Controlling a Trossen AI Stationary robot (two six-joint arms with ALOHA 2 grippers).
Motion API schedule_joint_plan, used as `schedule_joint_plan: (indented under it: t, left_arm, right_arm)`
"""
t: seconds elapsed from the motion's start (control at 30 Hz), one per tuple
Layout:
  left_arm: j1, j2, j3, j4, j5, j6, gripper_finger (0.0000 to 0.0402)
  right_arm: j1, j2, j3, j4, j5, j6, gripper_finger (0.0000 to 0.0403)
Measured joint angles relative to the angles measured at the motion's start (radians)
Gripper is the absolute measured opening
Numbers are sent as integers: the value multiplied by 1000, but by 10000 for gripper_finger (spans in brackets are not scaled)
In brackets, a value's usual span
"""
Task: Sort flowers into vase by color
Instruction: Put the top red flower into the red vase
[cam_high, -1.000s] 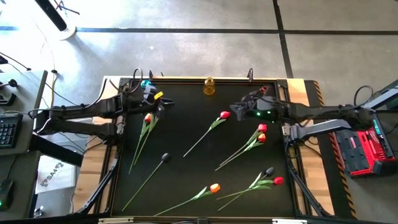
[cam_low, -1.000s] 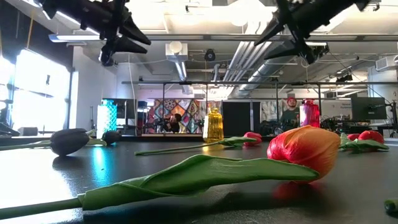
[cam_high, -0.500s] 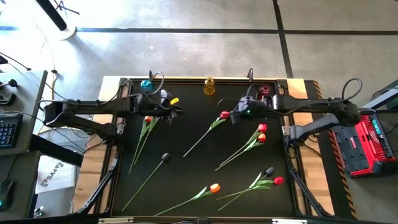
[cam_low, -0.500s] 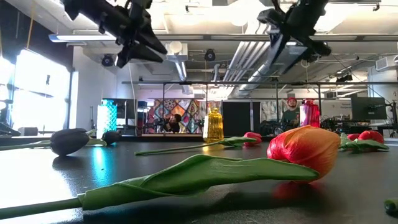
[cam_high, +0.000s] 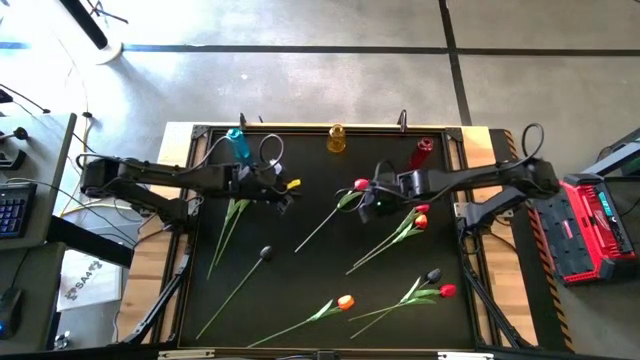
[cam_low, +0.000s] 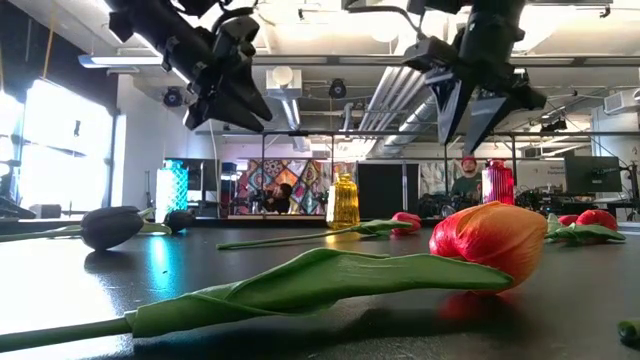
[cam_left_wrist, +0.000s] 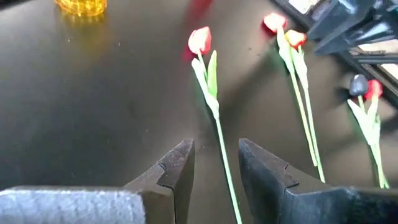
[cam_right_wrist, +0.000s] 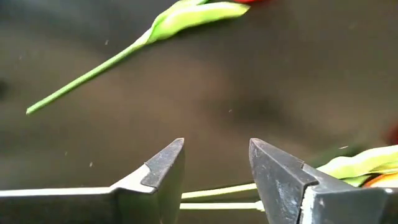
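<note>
Flowers on the black table (cam_high: 300, 290): five red, two orange-yellow, two black, all lying flat from the left red tulip (cam_high: 237, 190) to the far-right cluster (cam_high: 430, 285). Along the far edge stand three vases, blue (cam_high: 237, 143), yellow (cam_high: 336, 138), red (cam_high: 423, 152), contents not discernible. Left gripper (cam_high: 288, 192) hovers parted and empty right of that tulip; right gripper (cam_high: 368, 208) hovers parted and empty beside the centre red tulip (cam_high: 360, 185).

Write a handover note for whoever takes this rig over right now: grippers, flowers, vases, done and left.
Left gripper: open, empty, raised over the table's back left.
Right gripper: open, empty, raised above the mat beside the red tulip near centre.
Flowers: all lying on the black mat, including a black tulip and an orange tulip.
Vases: blue vase, yellow vase, red vase along the back edge.
Done: no flower in a vase.
Left: sort every flower.
</note>
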Motion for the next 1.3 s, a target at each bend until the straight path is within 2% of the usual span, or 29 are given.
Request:
schedule_joint_plan:
  t: [0.17, 0.33, 0.57, 1.0, 1.13, 1.3]
  left_arm:
    - [-35, 107, 0, 59, -4, 91, 113]
    - [-43, 247, 31, 211, 79, 84, 115]
    - [-36, 387, 186, 89, 28, 139, 116]
    - [-13, 667, 409, 69, 63, 233, 116]
    - [-1, 728, 466, 18, 62, 231, 116]
    - [16, 768, 480, -11, 72, 264, 112]
  right_arm:
    - [32, -7, 0, 41, -1, -23, 167]
    - [9, -73, 0, 19, -9, -40, 167]
    - [9, -144, 0, -18, -6, -30, 167]
    - [44, -117, -1, -186, 49, -7, 167]
    - [41, -117, -26, -170, 43, -19, 167]
    - [41, -117, -162, -51, 13, 14, 167]
